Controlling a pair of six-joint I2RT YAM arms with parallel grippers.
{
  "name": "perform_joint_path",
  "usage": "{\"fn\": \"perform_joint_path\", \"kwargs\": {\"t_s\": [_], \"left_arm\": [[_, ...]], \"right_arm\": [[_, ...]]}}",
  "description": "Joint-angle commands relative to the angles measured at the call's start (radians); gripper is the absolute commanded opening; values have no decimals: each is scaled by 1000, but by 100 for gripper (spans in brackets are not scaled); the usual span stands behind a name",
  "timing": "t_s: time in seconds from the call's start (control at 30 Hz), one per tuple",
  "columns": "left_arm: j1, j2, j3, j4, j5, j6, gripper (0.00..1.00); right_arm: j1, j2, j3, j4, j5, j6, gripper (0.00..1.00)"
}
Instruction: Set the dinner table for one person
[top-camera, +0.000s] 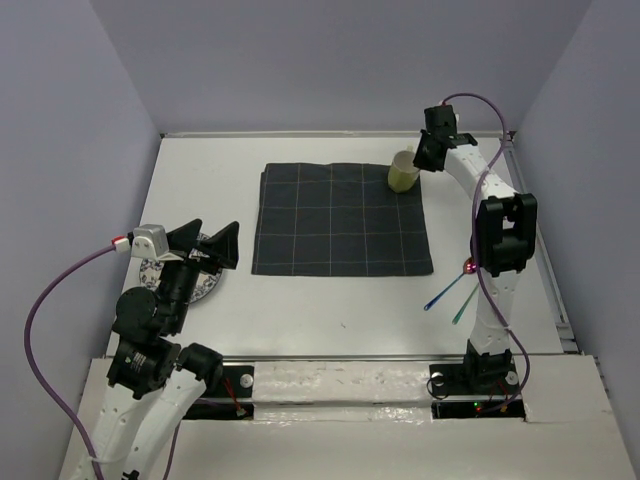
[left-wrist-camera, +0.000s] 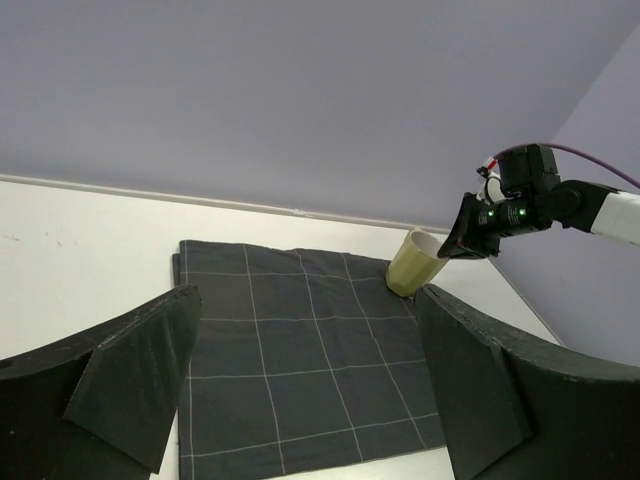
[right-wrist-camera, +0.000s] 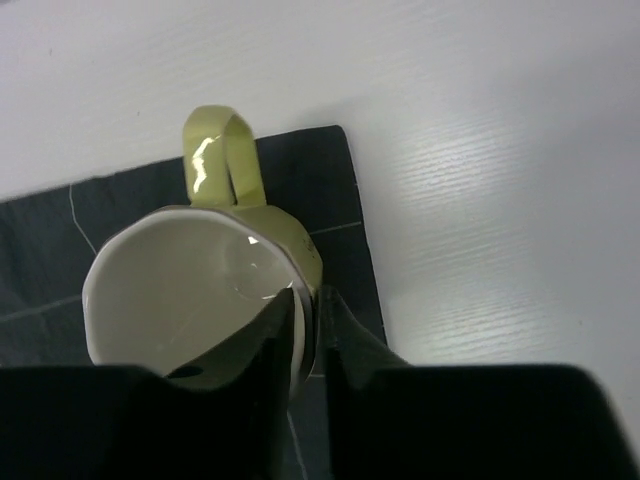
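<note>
My right claw (right-wrist-camera: 305, 300) is clamped on the rim of the yellow-green mug (right-wrist-camera: 190, 290), one finger inside it, at the far right corner of the dark cloth (top-camera: 340, 220). My left claw (top-camera: 212, 245) hangs spread apart above a patterned plate (top-camera: 207, 288) on the left of the white surface (top-camera: 300, 310), which carries everything.

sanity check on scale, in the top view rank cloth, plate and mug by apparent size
1. cloth, by far the largest
2. plate, though partly hidden under the left gripper
3. mug, smallest
</note>
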Motion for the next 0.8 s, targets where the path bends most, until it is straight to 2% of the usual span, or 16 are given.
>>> {"fn": "perform_joint_path", "kwargs": {"t_s": [0.0, 0.13, 0.23, 0.33, 0.37, 0.43, 0.47, 0.5, 0.57, 0.63, 0.77], "left_arm": [[8, 8, -1, 38, 14, 4, 99], [13, 6, -1, 35, 7, 6, 99], [22, 5, -1, 35, 5, 4, 99], [33, 2, 1, 35, 2, 3, 99], [36, 2, 1, 35, -1, 3, 99], [45, 2, 1, 35, -13, 3, 99], [48, 2, 1, 35, -23, 1, 99], [57, 0, 3, 33, -35, 1, 99], [68, -6, 1, 33, -53, 0, 99], [77, -9, -1, 30, -72, -4, 99], [87, -24, -2, 29, -124, -7, 99]], "right_arm": [[0, -30, 67, 42, 4, -9, 39], [0, -85, 102, 41, -63, -3, 55], [0, -143, 79, 57, -177, 18, 58], [75, -266, -72, 164, -267, 30, 59], [137, -331, -176, 198, -286, 47, 59], [217, -390, -283, 324, -339, 76, 59], [306, -428, -335, 371, -347, 96, 59], [351, -438, -419, 466, -372, 141, 59], [440, -436, -482, 557, -395, 193, 59], [559, -385, -509, 686, -403, 263, 59], [714, -214, -398, 760, -392, 334, 59]]}}
